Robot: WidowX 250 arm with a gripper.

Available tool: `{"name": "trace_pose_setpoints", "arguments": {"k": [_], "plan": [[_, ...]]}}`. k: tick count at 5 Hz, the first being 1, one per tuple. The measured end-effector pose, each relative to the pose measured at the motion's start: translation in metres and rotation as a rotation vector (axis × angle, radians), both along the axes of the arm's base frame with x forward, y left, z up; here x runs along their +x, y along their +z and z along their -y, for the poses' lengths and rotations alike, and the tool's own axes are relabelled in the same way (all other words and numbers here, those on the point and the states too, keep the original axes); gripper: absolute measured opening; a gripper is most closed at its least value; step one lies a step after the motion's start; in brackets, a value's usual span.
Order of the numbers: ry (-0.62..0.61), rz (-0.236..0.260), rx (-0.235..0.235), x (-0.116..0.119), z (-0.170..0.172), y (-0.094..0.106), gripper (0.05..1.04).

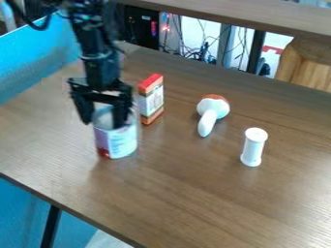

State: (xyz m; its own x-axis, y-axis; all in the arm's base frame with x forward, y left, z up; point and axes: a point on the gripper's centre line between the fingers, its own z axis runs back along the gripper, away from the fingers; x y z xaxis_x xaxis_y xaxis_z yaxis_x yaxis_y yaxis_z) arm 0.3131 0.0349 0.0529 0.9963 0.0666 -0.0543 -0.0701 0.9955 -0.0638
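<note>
Two fingers on the gripper (103, 123) spread apart, at the can's (116, 141) rim — can upright on the table (174, 193), box (151, 99) just beside. White-and-orange toy (211, 114), white spool (253, 147) — farther right.

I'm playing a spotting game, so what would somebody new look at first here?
Probably the black tool, hanging with its fingers apart at the top of the can, left in the picture. Next, the bright red-topped box standing beside the can, then the white mushroom-shaped thing with an orange top, near the middle of the table.
</note>
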Motion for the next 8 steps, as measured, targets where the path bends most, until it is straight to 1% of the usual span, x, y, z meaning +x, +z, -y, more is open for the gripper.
{"name": "trace_pose_setpoints", "arguments": {"k": [1, 2, 3, 4, 5, 6, 7, 8], "plan": [[-0.117, 0.005, -0.04, -0.007, 0.05, 0.001, 1.001], [-0.248, 0.004, -0.039, -0.021, 0.102, 0.003, 1.001], [-0.313, 0.006, -0.036, -0.035, 0.132, 0.003, 1.001], [-0.341, 0.004, -0.037, -0.04, 0.144, 0.003, 1.001], [-0.355, 0.014, -0.041, -0.039, 0.149, 0.005, 1.001], [-0.37, 0.025, -0.052, -0.035, 0.152, 0.01, 1.001], [-0.35, 0.086, -0.04, -0.027, 0.143, 0.032, 1.001], [-0.311, 0.137, 0.018, -0.018, 0.124, 0.052, 1.001]]}}
